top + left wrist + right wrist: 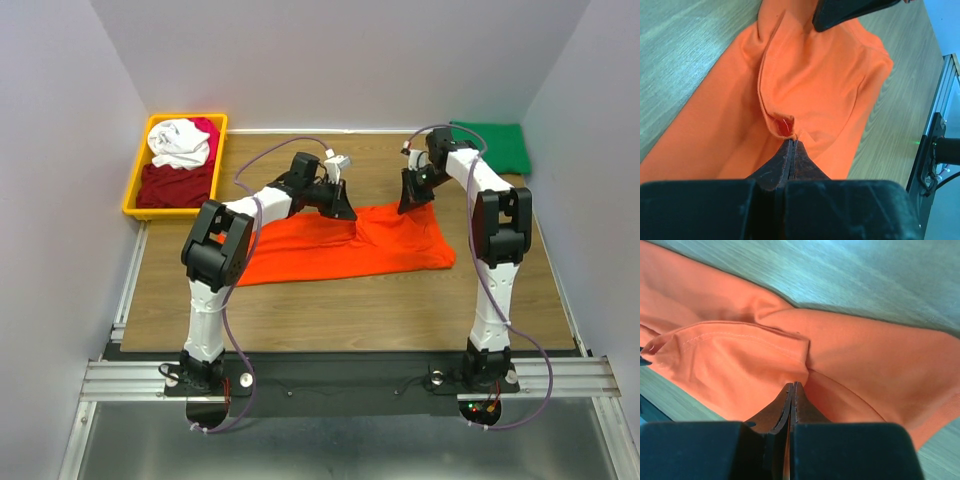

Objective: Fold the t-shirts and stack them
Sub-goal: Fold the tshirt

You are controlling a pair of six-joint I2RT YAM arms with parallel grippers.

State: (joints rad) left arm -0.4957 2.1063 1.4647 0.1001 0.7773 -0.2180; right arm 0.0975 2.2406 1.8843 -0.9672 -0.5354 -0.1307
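Light was bright and even, shadows were soft, a pale sheen lay on the tabletop (865, 280), left tool (791, 145) and right tool (791, 387) looked blurred up close

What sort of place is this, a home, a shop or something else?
Probably a robotics lab test cell: left arm and right arm bolted to an aluminium rail, a wooden table walled in by plain white panels.

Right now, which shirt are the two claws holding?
The orange t-shirt, spread mid-table: left gripper and right gripper pinch it. The green t-shirt and those in the yellow bin lie untouched.
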